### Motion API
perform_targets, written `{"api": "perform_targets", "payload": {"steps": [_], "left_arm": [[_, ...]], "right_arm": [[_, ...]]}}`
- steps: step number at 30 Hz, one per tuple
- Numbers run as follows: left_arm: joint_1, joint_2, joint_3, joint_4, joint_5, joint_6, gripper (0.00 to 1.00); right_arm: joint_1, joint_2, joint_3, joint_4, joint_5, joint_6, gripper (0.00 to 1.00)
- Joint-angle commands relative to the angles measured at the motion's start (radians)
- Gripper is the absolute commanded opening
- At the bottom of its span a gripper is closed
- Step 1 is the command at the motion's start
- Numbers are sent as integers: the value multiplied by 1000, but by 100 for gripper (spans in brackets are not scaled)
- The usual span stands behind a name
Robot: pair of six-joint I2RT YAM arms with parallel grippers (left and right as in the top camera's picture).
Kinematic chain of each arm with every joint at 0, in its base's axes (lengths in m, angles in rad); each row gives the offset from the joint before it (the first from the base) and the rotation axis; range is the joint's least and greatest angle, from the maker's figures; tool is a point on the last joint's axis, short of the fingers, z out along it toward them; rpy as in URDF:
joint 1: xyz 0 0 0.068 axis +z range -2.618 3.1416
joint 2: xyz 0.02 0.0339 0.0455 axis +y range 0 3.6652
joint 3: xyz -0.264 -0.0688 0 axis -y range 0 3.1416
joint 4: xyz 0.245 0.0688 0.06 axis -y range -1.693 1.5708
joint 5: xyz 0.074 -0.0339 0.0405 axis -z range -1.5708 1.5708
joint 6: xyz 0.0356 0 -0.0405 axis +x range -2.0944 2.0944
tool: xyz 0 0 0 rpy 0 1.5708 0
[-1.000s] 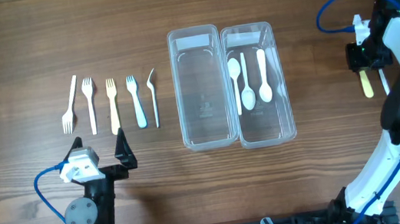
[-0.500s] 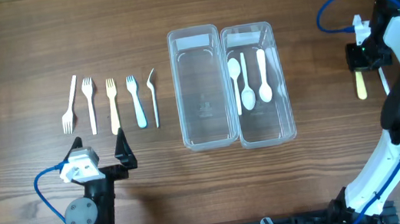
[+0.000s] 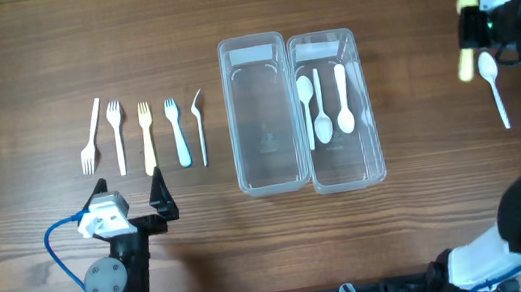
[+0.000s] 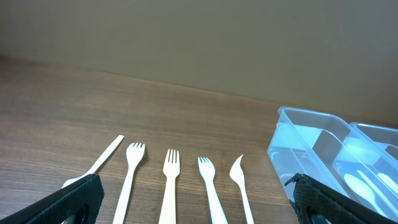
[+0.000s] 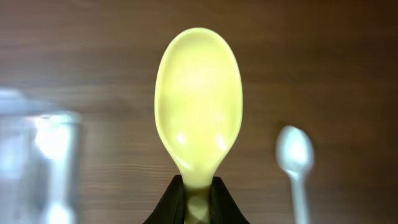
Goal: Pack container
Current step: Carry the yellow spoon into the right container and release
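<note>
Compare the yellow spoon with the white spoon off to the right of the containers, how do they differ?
The yellow spoon is pale yellow; the white spoon is white. The yellow spoon is pinched by its handle in the right gripper, while the white spoon lies loose on the table. In the right wrist view the yellow spoon's bowl looks much larger, though it is nearer the camera. Both are plastic spoons outside the containers.
</note>
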Motion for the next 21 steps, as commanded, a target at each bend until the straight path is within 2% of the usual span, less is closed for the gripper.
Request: {"api": "perform_targets", "payload": {"steps": [1,9,21], "left_arm": [[-5,-7,-8,0,12,23,100],[-5,-7,-8,0,12,23,100],[-5,-7,-8,0,12,23,100]], "right_arm": [[89,-14,13,-10,-182,98,4],[281,0,0,-14,-173,131,4],[426,127,-2,-41,-177,165,4]]}}
